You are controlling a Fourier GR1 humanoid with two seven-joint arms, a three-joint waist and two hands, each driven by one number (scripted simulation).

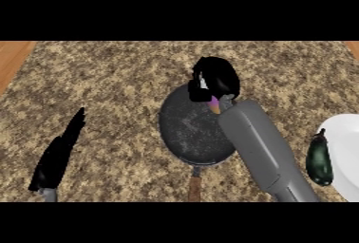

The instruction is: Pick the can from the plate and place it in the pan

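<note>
The dark grey pan (188, 135) lies at the counter's middle, its wooden handle (194, 188) pointing toward me. My right hand (219, 78) hovers over the pan's far right rim with its fingers curled round the can (214, 102). Only a small purple and orange bit of the can shows below the palm. The white plate (348, 135) sits at the right edge, cut off by the view. My left hand (60, 152) rests at the lower left, fingers straight and pointing up, far from the pan.
A dark green eggplant-like vegetable (319, 162) lies on the plate's left rim, just right of my right forearm. The speckled brown counter ends in wooden strips at the far left and far right corners.
</note>
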